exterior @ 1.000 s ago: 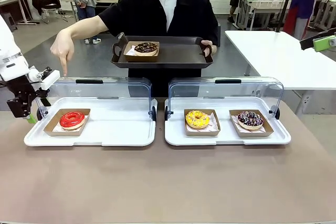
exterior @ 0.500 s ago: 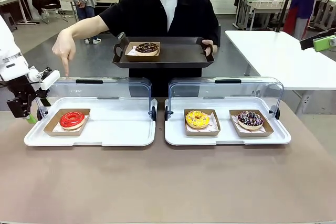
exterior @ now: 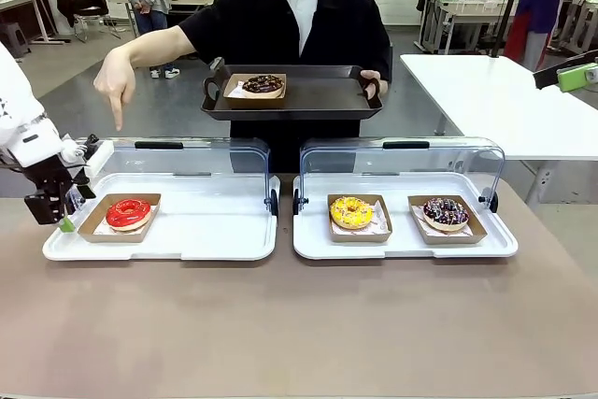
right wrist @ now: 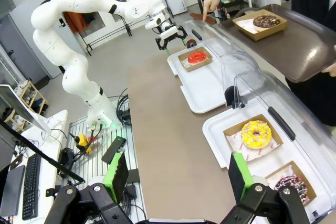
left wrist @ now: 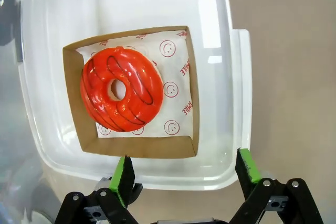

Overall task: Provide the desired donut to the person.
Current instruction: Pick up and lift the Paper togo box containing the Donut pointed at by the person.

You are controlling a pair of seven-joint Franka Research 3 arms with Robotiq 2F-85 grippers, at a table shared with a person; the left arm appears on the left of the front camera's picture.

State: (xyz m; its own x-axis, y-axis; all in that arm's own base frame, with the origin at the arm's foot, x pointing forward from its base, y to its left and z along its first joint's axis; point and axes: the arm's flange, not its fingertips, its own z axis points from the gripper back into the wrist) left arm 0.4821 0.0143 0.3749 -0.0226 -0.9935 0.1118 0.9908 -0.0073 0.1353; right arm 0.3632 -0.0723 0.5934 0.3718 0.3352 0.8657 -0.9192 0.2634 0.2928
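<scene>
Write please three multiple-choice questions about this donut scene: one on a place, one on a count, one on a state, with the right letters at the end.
1. Where does the red donut lie?
A. in the right white tray
B. in the left white tray
C. in no tray

2. How many donuts lie in the right white tray?
A. two
B. three
C. none

3. How is the left gripper?
A. shut on the red donut
B. shut, empty
C. open, empty

Key: 1 B, the front view shows it there; 2 A, the yellow donut and the dark sprinkled donut lie there; 3 C, its fingers stand apart with nothing between them.
</scene>
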